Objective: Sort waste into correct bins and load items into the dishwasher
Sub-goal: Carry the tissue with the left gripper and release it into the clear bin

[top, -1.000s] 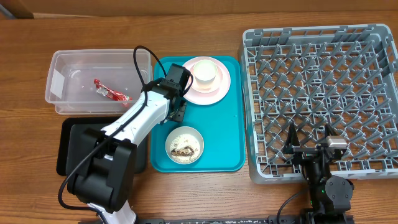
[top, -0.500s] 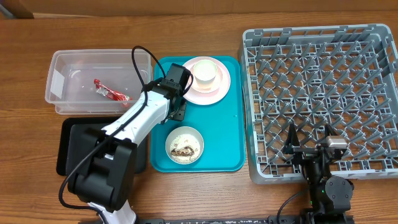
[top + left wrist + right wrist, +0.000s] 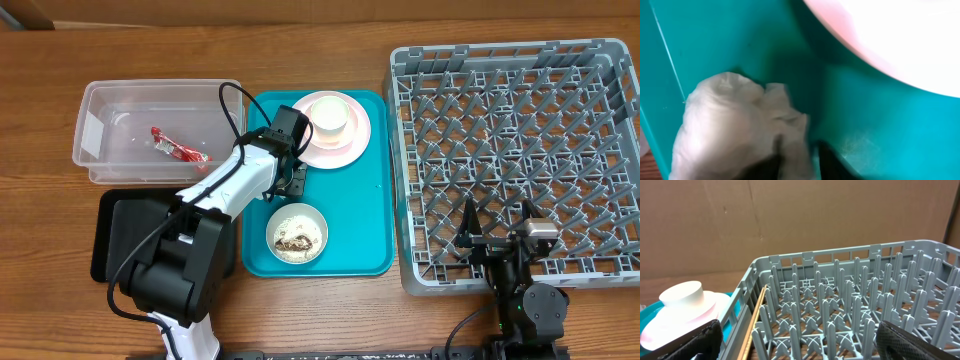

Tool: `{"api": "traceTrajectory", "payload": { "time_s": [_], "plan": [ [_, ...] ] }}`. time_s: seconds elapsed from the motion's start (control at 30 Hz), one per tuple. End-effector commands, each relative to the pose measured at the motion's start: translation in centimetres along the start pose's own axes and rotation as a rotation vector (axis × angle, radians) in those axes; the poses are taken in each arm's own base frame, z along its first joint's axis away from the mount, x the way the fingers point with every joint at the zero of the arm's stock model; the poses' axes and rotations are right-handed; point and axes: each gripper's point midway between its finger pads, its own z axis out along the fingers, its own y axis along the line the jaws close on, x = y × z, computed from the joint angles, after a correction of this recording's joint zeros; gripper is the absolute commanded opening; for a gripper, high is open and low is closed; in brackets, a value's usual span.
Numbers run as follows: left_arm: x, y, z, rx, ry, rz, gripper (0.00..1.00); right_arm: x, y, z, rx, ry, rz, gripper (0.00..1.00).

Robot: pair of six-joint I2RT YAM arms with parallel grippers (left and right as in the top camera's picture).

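In the left wrist view a crumpled white napkin (image 3: pixel 730 125) lies on the teal tray (image 3: pixel 740 40), beside the pink plate (image 3: pixel 890 40). My left gripper (image 3: pixel 799 162) is closing on a fold at the napkin's right edge. From overhead the left gripper (image 3: pixel 293 180) sits low over the tray's left part and hides the napkin. The cream cup (image 3: pixel 333 117) stands on the pink plate (image 3: pixel 345 145). A whitish bowl (image 3: pixel 297 233) holds rice and brown scraps. The red wrapper (image 3: pixel 175 147) lies in the clear tub (image 3: pixel 120 120). My right gripper (image 3: pixel 812 345) is open over the grey dish rack (image 3: pixel 850 305), holding nothing.
The black tray (image 3: pixel 115 240) lies below the clear tub, partly under my left arm. The dish rack (image 3: pixel 520 150) fills the right side of the table, and my right gripper (image 3: pixel 497 235) hovers at its front edge. The teal tray (image 3: pixel 370 220) lies between tub and rack.
My left jaws are closing in onto the napkin. The left gripper has shifted slightly to the right. The right arm has not moved.
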Motion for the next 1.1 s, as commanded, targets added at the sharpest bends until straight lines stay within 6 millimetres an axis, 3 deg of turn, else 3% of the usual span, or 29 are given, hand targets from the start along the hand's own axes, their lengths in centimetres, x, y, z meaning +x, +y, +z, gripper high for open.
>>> {"api": "traceTrajectory", "payload": {
  "time_s": [0.0, 0.23, 0.33, 0.6, 0.83, 0.93, 1.07],
  "plan": [
    [1.1, -0.1, 1.2, 0.004, 0.047, 0.002, 0.06, 0.1, -0.2, 0.0, 0.008, -0.007, 0.005, 1.0],
    [-0.4, -0.3, -0.6, 0.008, 0.024, 0.012, 0.04, 0.1, -0.2, 0.0, 0.008, -0.006, 0.005, 1.0],
    [-2.1, -0.3, -2.7, 0.005, -0.007, 0.008, 0.04, 0.1, -0.2, 0.0, 0.008, -0.006, 0.005, 1.0],
    [-7.2, 1.3, -10.8, -0.077, -0.162, -0.012, 0.04, 0.1, -0.2, 0.0, 0.008, -0.006, 0.005, 1.0],
    [-9.1, 4.4, -15.7, -0.223, -0.242, -0.044, 0.04, 0.1, -0.2, 0.0, 0.008, -0.007, 0.005, 1.0],
    [-9.9, 7.6, -17.7, -0.347, -0.287, -0.107, 0.04, 0.1, -0.2, 0.0, 0.008, -0.006, 0.005, 1.0],
    [-10.6, 10.4, -18.1, -0.391, -0.321, -0.202, 0.04, 0.1, -0.2, 0.0, 0.008, -0.006, 0.005, 1.0]
  ]
}}
